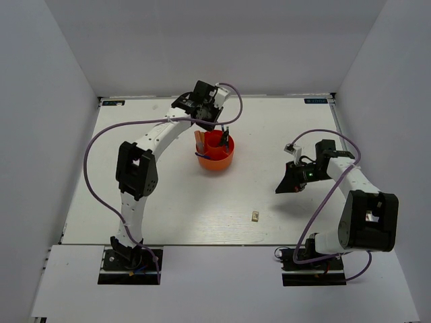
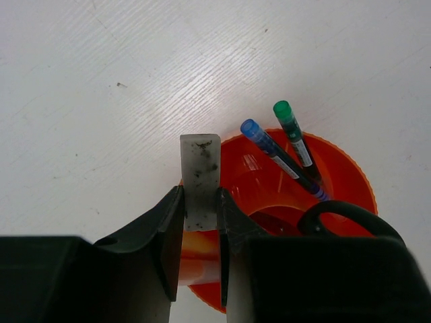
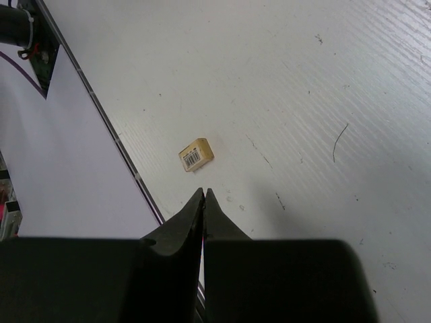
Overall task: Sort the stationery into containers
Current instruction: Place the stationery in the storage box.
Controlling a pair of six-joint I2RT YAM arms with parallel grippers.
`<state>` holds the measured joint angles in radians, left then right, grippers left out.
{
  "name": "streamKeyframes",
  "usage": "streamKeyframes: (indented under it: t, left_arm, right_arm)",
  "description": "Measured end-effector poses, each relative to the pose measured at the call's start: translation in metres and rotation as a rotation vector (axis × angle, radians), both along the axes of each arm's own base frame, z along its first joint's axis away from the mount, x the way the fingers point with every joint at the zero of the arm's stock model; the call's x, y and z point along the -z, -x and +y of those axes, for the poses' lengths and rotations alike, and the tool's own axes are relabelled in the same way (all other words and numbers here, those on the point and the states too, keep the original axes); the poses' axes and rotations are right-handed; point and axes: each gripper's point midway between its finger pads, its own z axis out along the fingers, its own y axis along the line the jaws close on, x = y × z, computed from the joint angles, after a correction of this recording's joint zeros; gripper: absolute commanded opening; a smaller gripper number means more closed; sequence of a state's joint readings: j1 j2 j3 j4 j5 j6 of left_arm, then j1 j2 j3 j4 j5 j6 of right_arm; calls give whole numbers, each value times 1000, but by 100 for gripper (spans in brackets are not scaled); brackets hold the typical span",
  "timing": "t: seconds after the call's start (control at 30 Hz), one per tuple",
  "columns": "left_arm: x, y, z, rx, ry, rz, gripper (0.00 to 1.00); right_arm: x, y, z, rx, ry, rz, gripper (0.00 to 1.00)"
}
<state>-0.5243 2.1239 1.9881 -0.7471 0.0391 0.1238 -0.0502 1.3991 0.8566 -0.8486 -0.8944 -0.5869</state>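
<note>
The left fingers (image 2: 168,229) pinched the eraser block (image 2: 201,182), long axis toward 12 o'clock, above the 9 o'clock rim of the orange tub (image 2: 259,175); the right fingers (image 3: 192,219) sat shut, the beige cube (image 3: 196,154) on the table (image 3: 303,101) just toward 12

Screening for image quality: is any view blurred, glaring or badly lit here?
Top external: even soft light, faint shadows, sharp. Left wrist: eraser and orange tub in focus, slight sheen inside the tub, near fingers dark and soft-edged. Right wrist: beige cube crisp, barcode visible, fingers likewise dark.
</note>
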Motion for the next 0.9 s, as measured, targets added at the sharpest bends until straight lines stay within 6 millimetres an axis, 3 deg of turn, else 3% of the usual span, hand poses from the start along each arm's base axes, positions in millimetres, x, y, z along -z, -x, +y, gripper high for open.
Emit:
streamKeyframes:
  t: [0.4,0.5,0.73,0.9]
  left_arm:
    - [18,11,-6,46,-38,29,6]
    - [20,11,-6,49,-42,29,13]
    - [25,10,-1,33,-65,26,40]
    - [24,6,1,17,-71,13,51]
  right_arm:
    - [-2,1,-2,11,-18,13,0]
    - [-2,1,-2,13,-25,10,0]
    - [-3,0,-2,13,-28,5,10]
    - [-3,0,-3,13,-28,6,12]
